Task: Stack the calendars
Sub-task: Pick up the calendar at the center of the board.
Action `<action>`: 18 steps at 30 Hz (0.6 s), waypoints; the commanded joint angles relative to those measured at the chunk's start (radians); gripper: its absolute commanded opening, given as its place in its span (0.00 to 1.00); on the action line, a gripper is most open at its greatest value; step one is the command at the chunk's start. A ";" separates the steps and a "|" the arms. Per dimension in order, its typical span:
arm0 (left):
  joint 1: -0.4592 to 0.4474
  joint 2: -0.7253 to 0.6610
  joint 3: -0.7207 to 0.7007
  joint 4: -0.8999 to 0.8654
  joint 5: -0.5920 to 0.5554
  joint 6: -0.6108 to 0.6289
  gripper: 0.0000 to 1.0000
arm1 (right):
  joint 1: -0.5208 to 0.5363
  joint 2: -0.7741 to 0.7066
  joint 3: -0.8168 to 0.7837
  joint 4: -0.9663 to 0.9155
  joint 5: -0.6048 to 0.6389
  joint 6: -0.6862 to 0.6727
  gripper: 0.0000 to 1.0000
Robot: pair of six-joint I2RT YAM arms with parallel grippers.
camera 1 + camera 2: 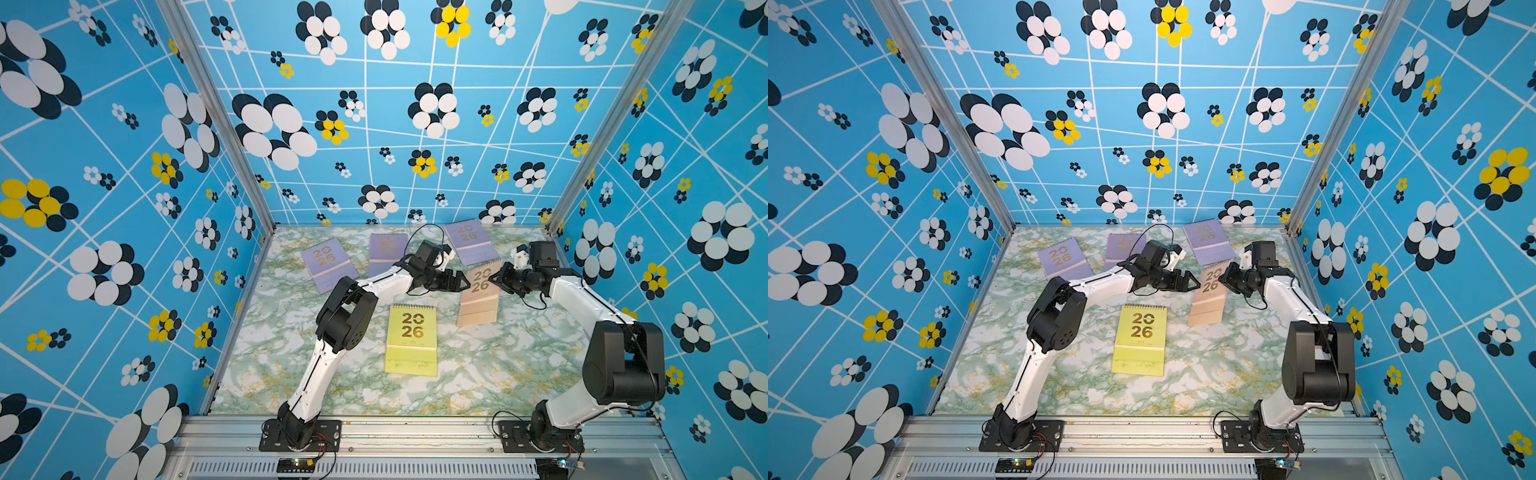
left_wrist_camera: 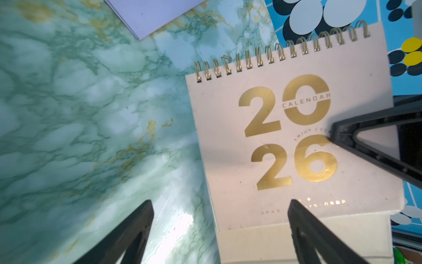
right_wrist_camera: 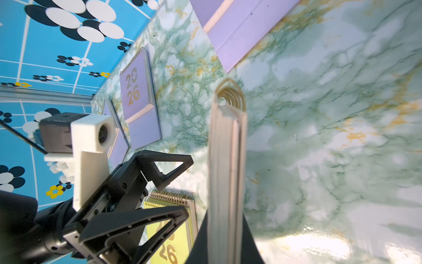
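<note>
A peach calendar [image 1: 480,291] [image 1: 1209,291] sits right of centre, its spiral end tilted up. My right gripper [image 1: 494,279] [image 3: 226,212] is shut on its right edge; the right wrist view shows it edge-on [image 3: 227,160] between the jaws. My left gripper [image 1: 463,282] [image 2: 220,217] stands open at its left edge, one finger [image 2: 303,228] over the cover [image 2: 285,137]. The yellow calendar [image 1: 411,340] [image 3: 173,230] lies flat near the middle, with a second row of rings under it. Three lilac calendars [image 1: 328,262] [image 1: 386,253] [image 1: 469,241] lie at the back.
The marbled table [image 1: 498,374] is shut in by patterned blue walls on three sides, with metal posts [image 1: 266,224] at the back corners. Both arm bases are bolted to the front rail [image 1: 415,432]. The left arm's elbow [image 1: 345,316] stands just left of the yellow calendar.
</note>
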State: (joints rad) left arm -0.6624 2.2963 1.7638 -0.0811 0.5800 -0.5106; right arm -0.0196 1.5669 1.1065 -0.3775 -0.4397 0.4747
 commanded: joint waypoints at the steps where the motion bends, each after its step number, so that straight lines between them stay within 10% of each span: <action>1: 0.038 -0.109 -0.031 0.028 -0.015 0.049 0.94 | 0.016 -0.078 0.055 -0.025 0.006 -0.019 0.00; 18: 0.195 -0.568 -0.468 0.163 -0.047 0.122 0.95 | 0.233 -0.182 0.036 0.085 -0.104 0.136 0.00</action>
State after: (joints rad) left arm -0.4820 1.7847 1.3571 0.0444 0.5465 -0.4198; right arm 0.1757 1.4254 1.1397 -0.3695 -0.5026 0.5537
